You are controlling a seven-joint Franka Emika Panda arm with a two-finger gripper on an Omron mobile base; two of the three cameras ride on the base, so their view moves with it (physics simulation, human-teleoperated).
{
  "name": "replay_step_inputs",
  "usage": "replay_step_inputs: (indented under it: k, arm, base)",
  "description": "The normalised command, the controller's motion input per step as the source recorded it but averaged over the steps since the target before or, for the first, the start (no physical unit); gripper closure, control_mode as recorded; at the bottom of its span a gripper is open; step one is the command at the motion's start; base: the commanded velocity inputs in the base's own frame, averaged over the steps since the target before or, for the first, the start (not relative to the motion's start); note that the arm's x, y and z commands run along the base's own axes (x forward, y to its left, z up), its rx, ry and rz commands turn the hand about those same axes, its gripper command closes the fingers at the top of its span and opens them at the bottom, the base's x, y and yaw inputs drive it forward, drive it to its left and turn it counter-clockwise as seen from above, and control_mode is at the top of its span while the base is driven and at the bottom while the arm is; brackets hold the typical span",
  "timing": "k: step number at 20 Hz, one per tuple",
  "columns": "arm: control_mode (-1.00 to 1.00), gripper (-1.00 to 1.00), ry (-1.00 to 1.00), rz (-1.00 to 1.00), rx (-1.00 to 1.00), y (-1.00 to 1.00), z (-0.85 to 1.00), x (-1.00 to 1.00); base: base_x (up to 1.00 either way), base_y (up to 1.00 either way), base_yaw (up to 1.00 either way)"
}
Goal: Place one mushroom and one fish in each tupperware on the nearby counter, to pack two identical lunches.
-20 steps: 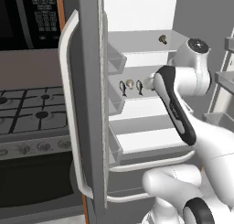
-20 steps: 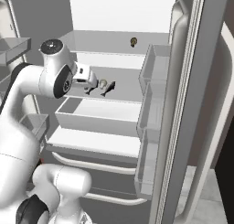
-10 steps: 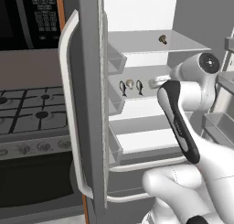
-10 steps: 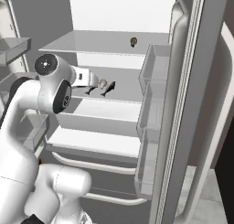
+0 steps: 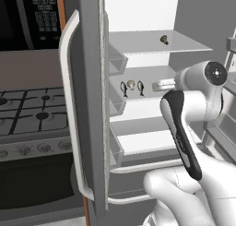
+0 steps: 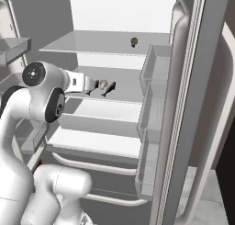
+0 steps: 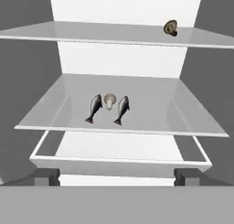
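My pincer (image 6: 94, 85) stands wide apart, empty, facing two fish (image 7: 94, 107) flanking a mushroom (image 7: 109, 100) on the shelf (image 7: 183, 113); closing carelessly could nudge neighbours.

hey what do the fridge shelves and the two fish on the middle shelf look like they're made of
The shelves look like frosted glass or pale translucent plastic: thin, flat, smooth, with a light edge along the front. The two fish look dark grey and slightly glossy, like wet skin, with a paler sheen along the body, though a rendered picture leaves that open.
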Motion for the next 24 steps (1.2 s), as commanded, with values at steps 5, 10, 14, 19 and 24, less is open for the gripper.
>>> replay_step_inputs:
  k: [5, 10, 14, 19, 24]
  arm:
    - [-1.00, -1.00, -0.19, 0.00, 0.00, -0.04, 0.57, 0.00]
    - [-1.00, -1.00, -0.17, 0.00, 0.00, -0.06, 0.59, 0.00]
    - [-1.00, -1.00, -0.05, -0.02, 0.00, -0.31, 0.38, 0.00]
    - [-1.00, -1.00, 0.05, -0.10, -0.01, -0.41, 0.23, 0.00]
    - [-1.00, -1.00, 0.16, -0.19, -0.06, -0.24, 0.12, 0.02]
  base:
    - [0.00, 0.00, 0.00]
    - [0.00, 0.00, 0.00]
    - [0.00, 0.00, 0.00]
    - [0.00, 0.00, 0.00]
    - [0.00, 0.00, 0.00]
